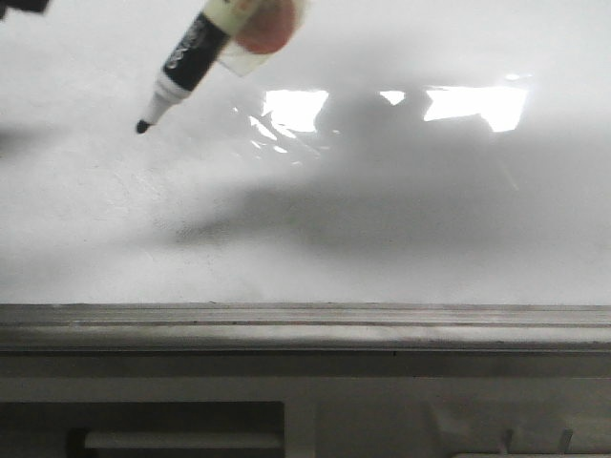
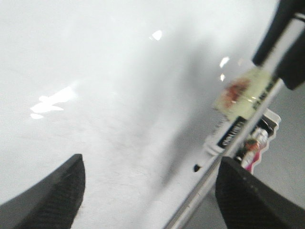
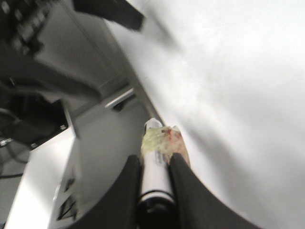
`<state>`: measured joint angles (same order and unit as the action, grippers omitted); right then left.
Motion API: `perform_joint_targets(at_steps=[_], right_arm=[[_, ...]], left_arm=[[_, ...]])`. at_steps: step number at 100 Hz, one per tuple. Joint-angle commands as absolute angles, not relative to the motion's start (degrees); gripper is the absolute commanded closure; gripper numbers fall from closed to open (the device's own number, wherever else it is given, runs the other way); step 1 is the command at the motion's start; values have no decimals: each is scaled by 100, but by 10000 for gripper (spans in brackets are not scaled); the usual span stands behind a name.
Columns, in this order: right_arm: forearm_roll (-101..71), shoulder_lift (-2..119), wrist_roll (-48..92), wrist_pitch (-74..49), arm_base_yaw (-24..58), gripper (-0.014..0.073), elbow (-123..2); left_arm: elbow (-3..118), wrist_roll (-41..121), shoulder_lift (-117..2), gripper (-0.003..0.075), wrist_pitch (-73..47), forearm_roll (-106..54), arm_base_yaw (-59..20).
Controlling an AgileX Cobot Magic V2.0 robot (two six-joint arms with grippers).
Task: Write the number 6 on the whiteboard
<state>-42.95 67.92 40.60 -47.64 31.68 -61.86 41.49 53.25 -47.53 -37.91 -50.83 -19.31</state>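
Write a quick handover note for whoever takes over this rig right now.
Right gripper: shut on the marker, tip pointing down at the whiteboard; contact with the board can't be confirmed.
Left gripper: open, holding nothing, above the board.
Done: marker picked up and uncapped.
Left: no ink line shows on the board yet, so the whole 6 remains to be drawn.

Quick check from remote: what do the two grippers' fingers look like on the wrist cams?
Left gripper: two broad black fingers with a woven carbon-fibre texture and rounded tips. Right gripper: smooth, dark, glossy fingers that curve and narrow toward the tips. No cables, markings or sleeves are visible.
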Motion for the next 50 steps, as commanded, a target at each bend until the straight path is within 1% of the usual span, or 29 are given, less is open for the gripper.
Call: perform_joint_targets(at_steps=[1,12,24,34,50], right_arm=[[-4429,6057,4124,-3897,3167,638,-5728],[-4429,5241,4124,-3032,3167,638,-4966],[-4429,4652,4124,-2281,3167,638,-4314],[-4429,4459,4124,-1787,3167,638,-4078],[-4399,4576,4124,-1045,3167,638,-4033]], left_arm=[[4205,5321,-4346,227,-3470,-5542,-1492],[3934,5321,-3904,227,-3261,-5737,-1001],[3668,5321,-3592,227,-3023,-5943,-615],[3563,5321,-3501,227,-2963,-5984,-468],[3553,5321,-3501,227,-2924,-6013,-460]])
